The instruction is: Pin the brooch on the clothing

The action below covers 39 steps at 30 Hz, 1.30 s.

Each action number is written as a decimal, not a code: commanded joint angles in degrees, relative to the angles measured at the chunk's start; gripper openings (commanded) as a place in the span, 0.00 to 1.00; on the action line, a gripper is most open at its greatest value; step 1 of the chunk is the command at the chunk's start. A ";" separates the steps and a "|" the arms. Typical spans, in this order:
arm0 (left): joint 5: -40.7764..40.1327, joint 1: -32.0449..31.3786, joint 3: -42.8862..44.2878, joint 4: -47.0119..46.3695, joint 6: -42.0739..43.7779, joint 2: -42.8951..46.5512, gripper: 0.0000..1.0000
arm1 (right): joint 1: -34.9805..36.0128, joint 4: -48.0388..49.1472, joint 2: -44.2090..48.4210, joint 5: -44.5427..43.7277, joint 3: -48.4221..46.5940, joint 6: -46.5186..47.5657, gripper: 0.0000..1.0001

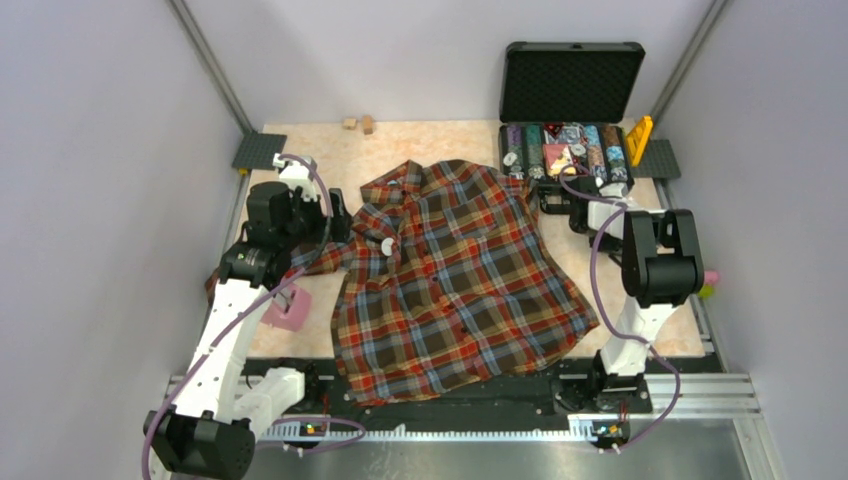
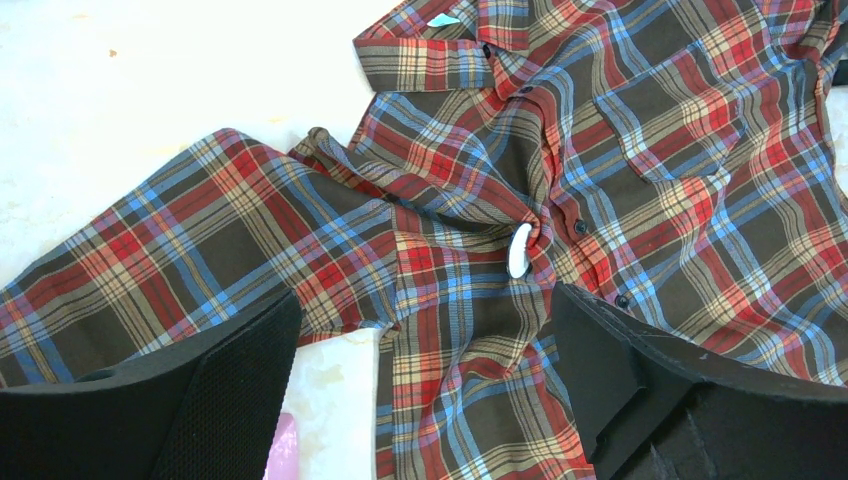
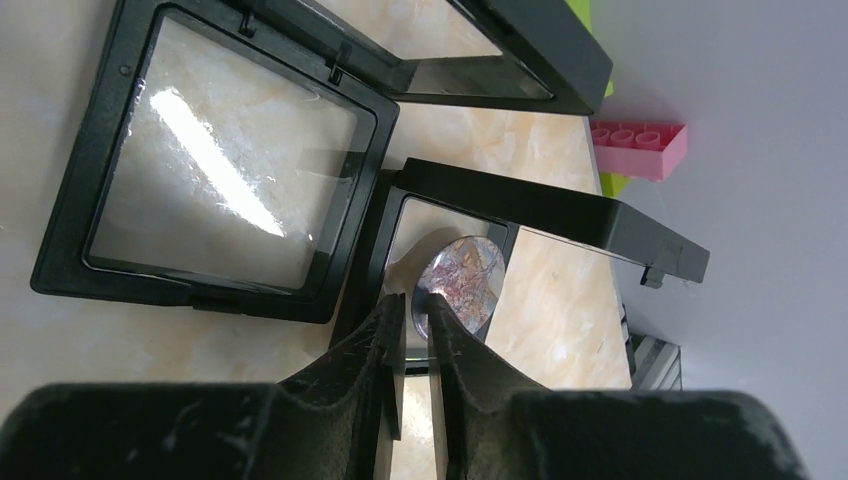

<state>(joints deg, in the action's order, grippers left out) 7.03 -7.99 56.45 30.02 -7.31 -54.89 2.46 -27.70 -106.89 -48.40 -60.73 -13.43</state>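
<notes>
Black-fingered right gripper point(image 3: 415, 305), angled low, reaches for the brooch point(image 3: 463, 278); left gripper point(image 2: 425, 300) hovers spread wide above the clothing point(image 2: 650, 150).

This looks like a robotics lab test cell, not a home or a shop. Plain grey panel walls point(image 1: 100, 150) box in the table point(image 1: 440, 135) on three sides, framed by bare aluminium posts point(image 1: 215, 70) at its far corners. The left arm point(image 1: 225, 330) and right arm point(image 1: 655, 265) are bolted to a metal rail point(image 1: 700, 385) along the near edge, with purple cables point(image 1: 592, 270) looping off them. A black case point(image 1: 570, 85) stands open at the far right corner, and small wooden blocks point(image 1: 358, 123) sit at the far edge.
</notes>
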 commanded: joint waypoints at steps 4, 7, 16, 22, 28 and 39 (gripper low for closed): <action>0.09 -0.27 -0.37 -1.60 0.57 0.16 0.98 | -0.34 0.47 -1.60 -1.46 -2.46 0.24 0.17; 0.09 -0.27 -0.33 -1.63 0.57 0.05 0.98 | -0.30 0.34 -1.84 -1.88 -2.50 0.04 0.16; -0.08 -0.36 -0.37 -1.59 0.68 0.13 0.98 | -0.35 -0.38 -2.18 -2.42 -3.03 -0.44 0.09; -0.24 -0.36 -0.35 -1.52 0.70 0.01 0.98 | -0.17 -1.14 -0.78 -1.22 -3.52 -0.75 0.00; -0.36 -0.36 -0.30 -1.50 0.63 -0.04 0.98 | 0.01 -2.65 1.71 -0.65 -4.57 -0.83 0.00; -0.44 -0.36 -0.28 -1.45 0.71 -0.30 0.98 | 0.45 -2.93 6.71 0.81 -4.07 -1.52 0.00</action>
<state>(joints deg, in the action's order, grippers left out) 6.96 -8.05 56.42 30.02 -7.29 -54.92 2.50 -30.13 -103.85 -48.25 -62.81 -14.11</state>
